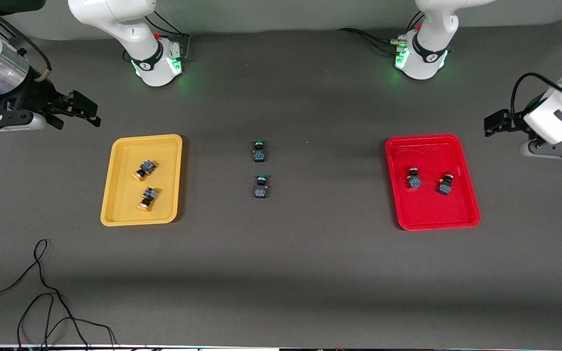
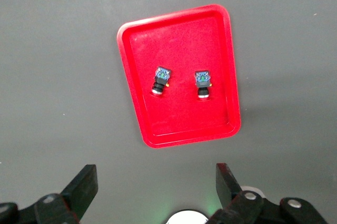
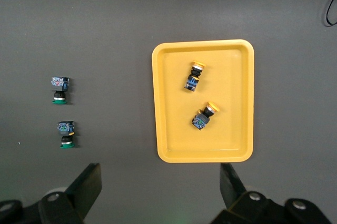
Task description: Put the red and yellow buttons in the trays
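Observation:
The yellow tray [image 1: 115, 204] lies toward the right arm's end of the table and holds two yellow-capped buttons [image 1: 145, 169] [image 1: 147, 199]; they also show in the right wrist view [image 3: 194, 77] [image 3: 204, 116]. The red tray [image 1: 461, 204] lies toward the left arm's end and holds two red-capped buttons [image 1: 413, 178] [image 1: 446, 184], which the left wrist view also shows [image 2: 160, 81] [image 2: 202, 84]. My right gripper [image 1: 83, 109] hangs open and empty in the air beside the yellow tray [image 3: 168, 129]. My left gripper [image 1: 498, 122] hangs open and empty in the air beside the red tray [image 2: 137, 103].
Two green-capped switches [image 1: 259, 150] [image 1: 261, 186] lie on the dark table midway between the trays. A black cable [image 1: 42, 297] loops on the table near the front camera at the right arm's end. The arm bases [image 1: 156, 61] [image 1: 420, 58] stand farthest from the front camera.

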Available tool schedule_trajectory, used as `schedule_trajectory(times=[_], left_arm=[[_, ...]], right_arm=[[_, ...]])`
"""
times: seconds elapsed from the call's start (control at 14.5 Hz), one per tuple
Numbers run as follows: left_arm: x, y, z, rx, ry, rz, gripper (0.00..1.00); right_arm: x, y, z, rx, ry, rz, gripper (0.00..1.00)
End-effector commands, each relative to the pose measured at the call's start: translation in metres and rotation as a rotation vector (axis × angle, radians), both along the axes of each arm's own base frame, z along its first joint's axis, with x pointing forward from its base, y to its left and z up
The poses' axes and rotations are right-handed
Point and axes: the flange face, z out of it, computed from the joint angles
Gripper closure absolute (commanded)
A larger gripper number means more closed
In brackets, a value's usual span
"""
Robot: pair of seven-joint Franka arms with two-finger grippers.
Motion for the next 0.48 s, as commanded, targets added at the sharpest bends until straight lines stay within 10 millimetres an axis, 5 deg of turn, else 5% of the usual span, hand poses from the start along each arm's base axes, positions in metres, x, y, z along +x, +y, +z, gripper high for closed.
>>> schedule_trajectory(times=[0.0, 0.41], left_arm=[[-0.0006, -0.0070, 0.0113, -0.014, 0.002, -0.015, 0.00], [-0.0002, -0.0112, 0.0117, -0.014, -0.004, -0.021, 0.00]], right_arm=[[-0.0004, -0.0077, 0.0083, -0.013, -0.012, 0.022, 0.00], [0.0003, -0.0158, 0.0088, -0.010, -0.012, 0.012, 0.00]])
